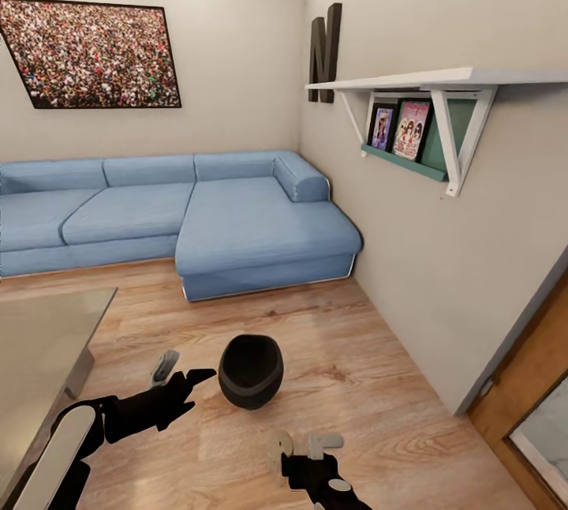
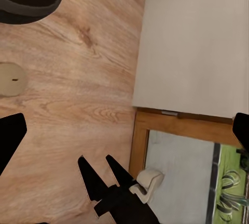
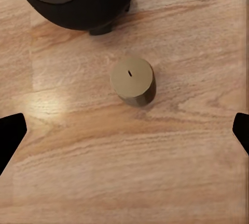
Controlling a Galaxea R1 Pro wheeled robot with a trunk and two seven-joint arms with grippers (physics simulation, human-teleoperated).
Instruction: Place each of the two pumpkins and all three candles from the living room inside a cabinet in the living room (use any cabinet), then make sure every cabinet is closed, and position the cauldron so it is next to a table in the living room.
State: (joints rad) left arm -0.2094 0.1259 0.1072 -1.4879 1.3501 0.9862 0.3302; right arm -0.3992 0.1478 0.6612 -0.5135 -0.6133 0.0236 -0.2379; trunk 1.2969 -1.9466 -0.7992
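Glossy black arms, a white forearm shell [image 1: 59, 447] on the left, black fingers [image 1: 164, 366].

blue corner sofa [image 1: 181, 214] on wood floor [image 1: 371, 384], framed picture [image 1: 91, 52] and wall shelf [image 1: 426, 84] above.

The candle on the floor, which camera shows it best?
The right wrist view: the candle stands whole and upright, apart from the cauldron. The left wrist view catches it partly at the edge.

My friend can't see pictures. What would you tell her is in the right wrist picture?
A small stubby candle stands upright on a wooden floor, alone and untouched. Just beyond it sits a round black cauldron on tiny feet, and the dark tips of the robot's fingers show at both edges.
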